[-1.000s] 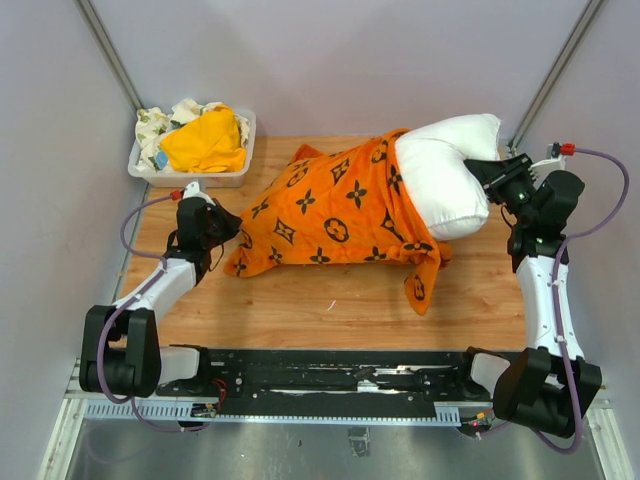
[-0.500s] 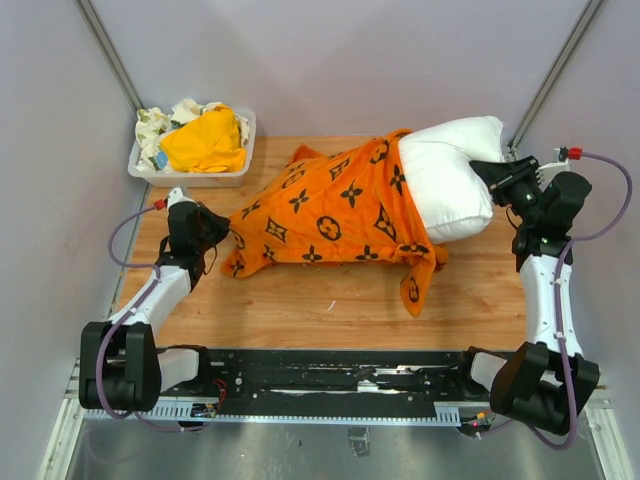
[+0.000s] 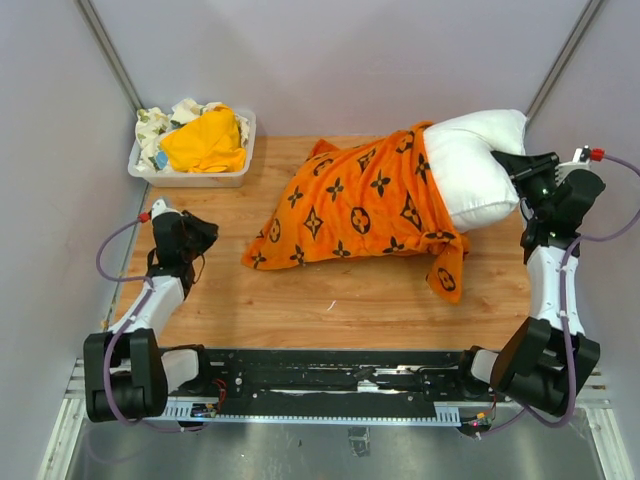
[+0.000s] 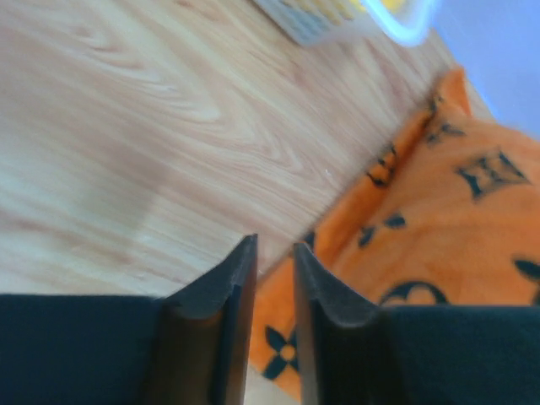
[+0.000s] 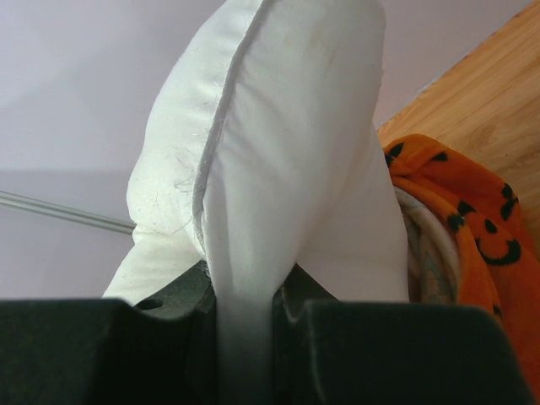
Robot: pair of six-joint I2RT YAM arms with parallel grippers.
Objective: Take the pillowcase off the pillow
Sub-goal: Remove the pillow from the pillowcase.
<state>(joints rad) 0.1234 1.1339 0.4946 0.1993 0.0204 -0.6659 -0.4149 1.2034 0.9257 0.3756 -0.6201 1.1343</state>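
Right end effector (image 5: 245,325) pinching pillow (image 5: 278,160) edge in wrist view, left end effector (image 4: 272,270) apparently nearly closed, empty, clear of pillowcase (image 3: 360,205)

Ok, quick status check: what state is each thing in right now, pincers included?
pillowcase: partly off, covering most of the pillow, open end bunched near the right.
pillow: right end exposed, pinched by the right pincer.
left pincer: nearly shut, empty, clear of the fabric.
right pincer: shut on the pillow edge.
bin: holding a plain yellow-orange cloth and other crumpled fabric.
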